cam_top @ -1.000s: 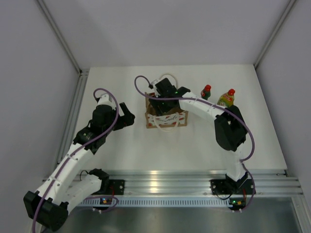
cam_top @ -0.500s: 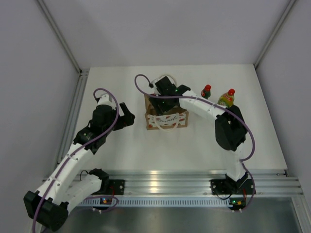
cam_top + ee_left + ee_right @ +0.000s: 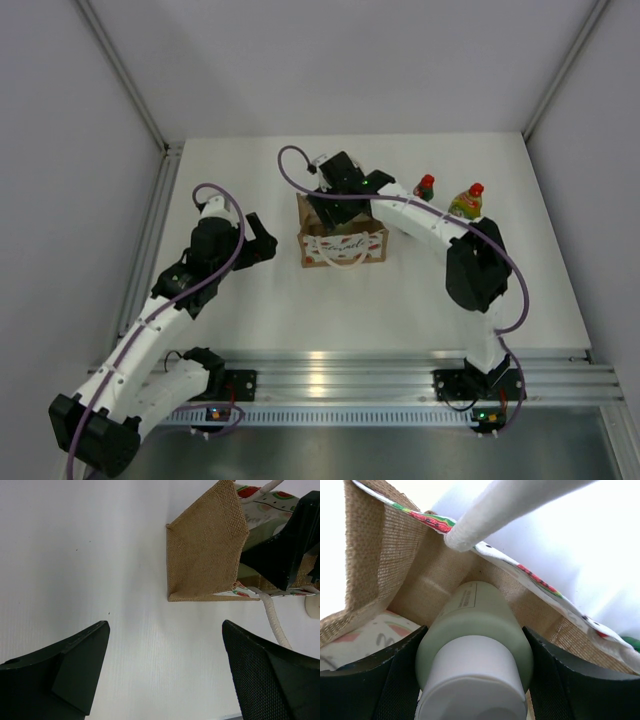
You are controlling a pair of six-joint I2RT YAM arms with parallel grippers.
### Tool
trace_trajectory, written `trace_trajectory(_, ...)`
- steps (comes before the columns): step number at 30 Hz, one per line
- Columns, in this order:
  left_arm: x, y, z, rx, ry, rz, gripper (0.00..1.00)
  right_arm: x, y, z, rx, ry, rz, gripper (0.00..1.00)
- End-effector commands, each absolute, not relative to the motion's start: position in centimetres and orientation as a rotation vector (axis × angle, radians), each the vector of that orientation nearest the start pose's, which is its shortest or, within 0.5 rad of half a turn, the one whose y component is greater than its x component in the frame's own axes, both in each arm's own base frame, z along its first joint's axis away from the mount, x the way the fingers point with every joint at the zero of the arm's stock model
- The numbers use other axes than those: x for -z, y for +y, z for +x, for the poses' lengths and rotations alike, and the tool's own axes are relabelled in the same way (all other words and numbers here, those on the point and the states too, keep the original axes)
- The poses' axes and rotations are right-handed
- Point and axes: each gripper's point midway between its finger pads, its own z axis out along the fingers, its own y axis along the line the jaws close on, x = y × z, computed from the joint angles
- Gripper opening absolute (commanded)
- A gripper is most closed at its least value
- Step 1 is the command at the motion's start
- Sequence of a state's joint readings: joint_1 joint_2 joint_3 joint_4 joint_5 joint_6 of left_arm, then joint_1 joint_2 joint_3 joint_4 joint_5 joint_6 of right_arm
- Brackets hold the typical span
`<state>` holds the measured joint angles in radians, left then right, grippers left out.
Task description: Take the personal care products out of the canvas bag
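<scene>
The canvas bag (image 3: 343,246) stands mid-table, its tan side wall (image 3: 207,550) facing my left wrist. My right gripper (image 3: 336,204) reaches down into the bag and is shut on the pale cylinder with a white cap (image 3: 475,625), one finger on each side of it, with the bag's walls (image 3: 380,555) around it. My left gripper (image 3: 262,238) is open and empty above the table, left of the bag. The dark green bottle with a red cap (image 3: 424,188) and the yellow-green bottle with a red cap (image 3: 466,202) stand on the table right of the bag. The cream bottle is in my right gripper.
A cream rope handle (image 3: 510,505) crosses above the bottle in the right wrist view, and another loop (image 3: 274,622) hangs at the bag's front. The right arm's links (image 3: 470,265) lie close in front of the two standing bottles. White walls enclose the table.
My right gripper has shifted slightly toward the back of the table over the bag. The left arm and the two standing bottles have not moved.
</scene>
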<state>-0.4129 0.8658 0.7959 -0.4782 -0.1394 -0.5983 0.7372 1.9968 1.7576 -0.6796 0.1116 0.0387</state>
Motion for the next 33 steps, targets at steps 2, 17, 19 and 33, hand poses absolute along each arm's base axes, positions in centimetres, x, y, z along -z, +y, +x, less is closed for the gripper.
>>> trace_trajectory(2, -21.0, -11.6, 27.3, 0.467, 2.066, -0.275, 0.98, -26.1, 32.9, 39.0, -0.316, 2.086, -0.662, 0.00)
trace_trajectory(17, -21.0, -11.6, 27.4, 0.464, 2.065, -0.280, 0.98, -35.8, 28.4, 35.5, -0.372, 1.941, -0.587, 0.00)
trace_trajectory(19, -21.0, -11.7, 27.4, 0.467, 2.066, -0.277, 0.98, -36.8, 27.4, 34.7, -0.372, 1.931, -0.577, 0.00)
trace_trajectory(33, -21.3, -11.7, 27.1, 0.481, 2.056, -0.274, 0.98, -32.1, 13.0, 29.8, -0.192, 2.028, -0.226, 0.00)
